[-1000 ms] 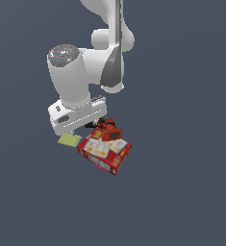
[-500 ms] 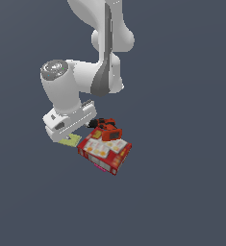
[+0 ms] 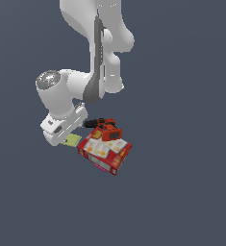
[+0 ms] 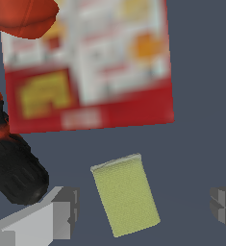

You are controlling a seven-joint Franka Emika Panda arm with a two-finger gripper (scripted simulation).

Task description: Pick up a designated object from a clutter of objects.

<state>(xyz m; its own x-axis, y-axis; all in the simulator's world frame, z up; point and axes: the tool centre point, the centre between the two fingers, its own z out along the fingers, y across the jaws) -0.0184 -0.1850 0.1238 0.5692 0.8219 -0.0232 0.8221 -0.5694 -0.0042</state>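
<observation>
The end effector (image 4: 143,209) hangs low over the bench (image 3: 182,192) with its fingers (image 4: 61,211) spread apart — the yellow-green pad (image 4: 125,194) lies flat between them, touching neither. In the exterior view the pad (image 3: 71,140) peeks out from under the arm's white wrist, just beside the red box (image 3: 105,151). The orange-and-black drill (image 3: 105,129) rests along the box's far edge — a sliver of pink (image 3: 99,167) shows at its near edge.
</observation>
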